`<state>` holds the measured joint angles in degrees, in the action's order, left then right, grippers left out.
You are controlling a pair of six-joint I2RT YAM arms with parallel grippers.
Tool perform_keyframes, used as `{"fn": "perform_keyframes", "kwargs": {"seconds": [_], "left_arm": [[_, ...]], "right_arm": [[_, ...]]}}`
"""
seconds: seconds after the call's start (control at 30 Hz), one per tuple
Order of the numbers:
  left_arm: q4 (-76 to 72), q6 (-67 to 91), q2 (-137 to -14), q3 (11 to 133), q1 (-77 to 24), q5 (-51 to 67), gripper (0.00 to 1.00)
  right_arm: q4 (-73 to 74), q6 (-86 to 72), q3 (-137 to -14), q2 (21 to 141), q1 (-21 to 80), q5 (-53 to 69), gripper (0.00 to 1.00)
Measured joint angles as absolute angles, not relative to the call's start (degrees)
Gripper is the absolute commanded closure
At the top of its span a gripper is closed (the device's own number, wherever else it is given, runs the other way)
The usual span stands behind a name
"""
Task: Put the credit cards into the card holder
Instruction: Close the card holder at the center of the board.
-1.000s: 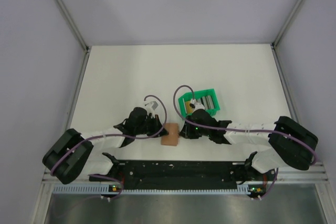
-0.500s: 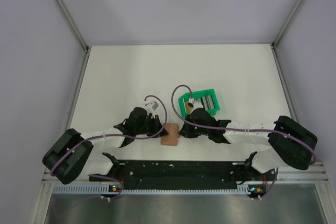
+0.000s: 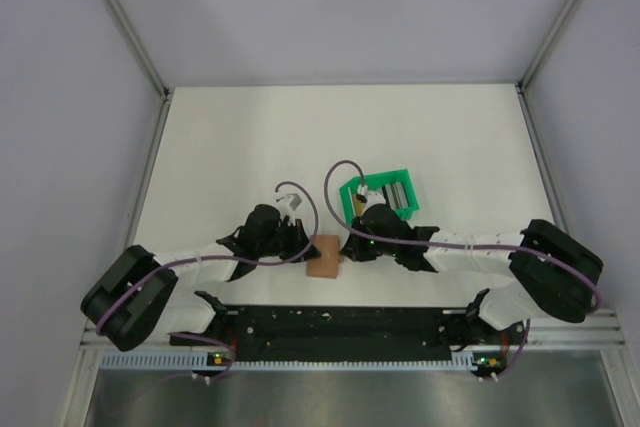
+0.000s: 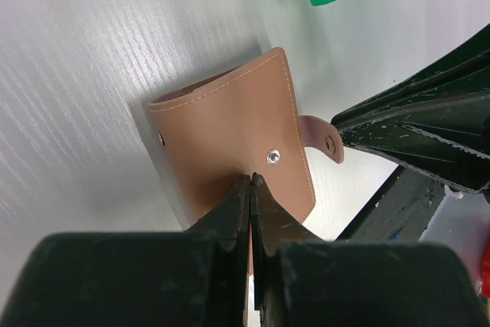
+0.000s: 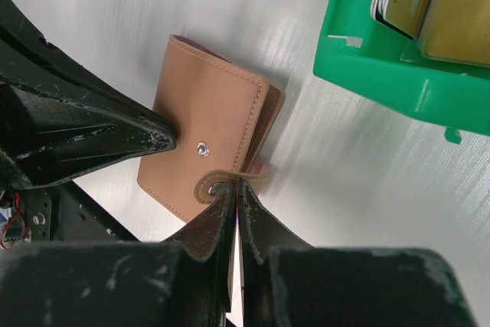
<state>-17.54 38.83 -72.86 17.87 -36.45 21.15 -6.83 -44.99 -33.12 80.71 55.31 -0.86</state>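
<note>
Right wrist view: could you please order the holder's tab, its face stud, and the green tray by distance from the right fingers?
1. Tab, between the right fingers.
2. Stud, just beyond, on the holder.
3. Green tray, upper right, farthest.

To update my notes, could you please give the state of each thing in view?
Tan leather card holder: folded closed, strap unsnapped.
Left gripper: shut, tips on holder.
Right gripper: shut on holder's strap.
Green plastic tray: holds thin gold plastic cards.
</note>
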Motion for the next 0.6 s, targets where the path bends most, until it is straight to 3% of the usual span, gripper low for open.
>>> {"fn": "perform_keyframes", "kwargs": {"seconds": [0.6], "left_arm": [[-17.5, 38.8, -72.9, 17.9, -36.4, 21.2, 1.0]], "right_arm": [[-7.0, -43.4, -35.1, 83.5, 54.8, -0.1, 0.98]]}}
